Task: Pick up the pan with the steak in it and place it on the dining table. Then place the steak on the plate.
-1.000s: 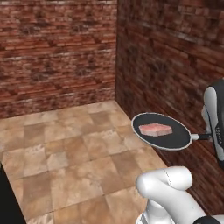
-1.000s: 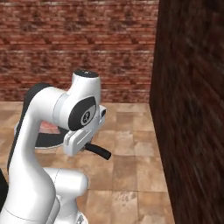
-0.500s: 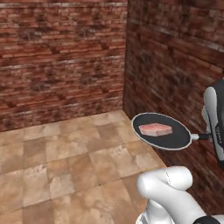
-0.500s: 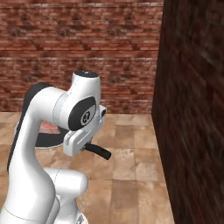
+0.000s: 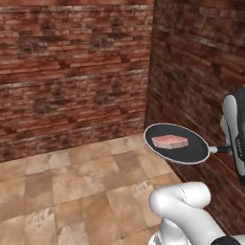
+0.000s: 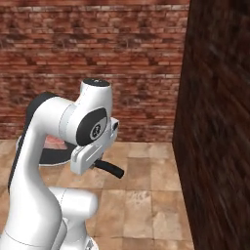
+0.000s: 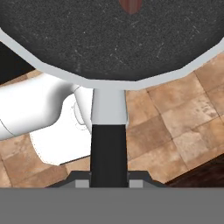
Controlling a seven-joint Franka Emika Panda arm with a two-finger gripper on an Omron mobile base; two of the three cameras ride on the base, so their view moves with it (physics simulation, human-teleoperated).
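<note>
The black pan hangs level in the air over the floor, with the pink-red steak lying flat in it. In the hand view my gripper is shut on the pan's straight handle, and the pan's dark base spreads out beyond it. From the right base view the handle's end sticks out under my hand, while the pan is mostly hidden behind the arm. The dining table and the plate are out of view.
A brick wall stands ahead and a darker brick wall runs close along the right, just behind the pan. Brown tiled floor stretches to the left. The dark wall also looms at the right.
The whole picture has shifted, with the wall corner sliding right in the left base view, so the camera has moved. The pan and steak stay as they were in my shut gripper.
</note>
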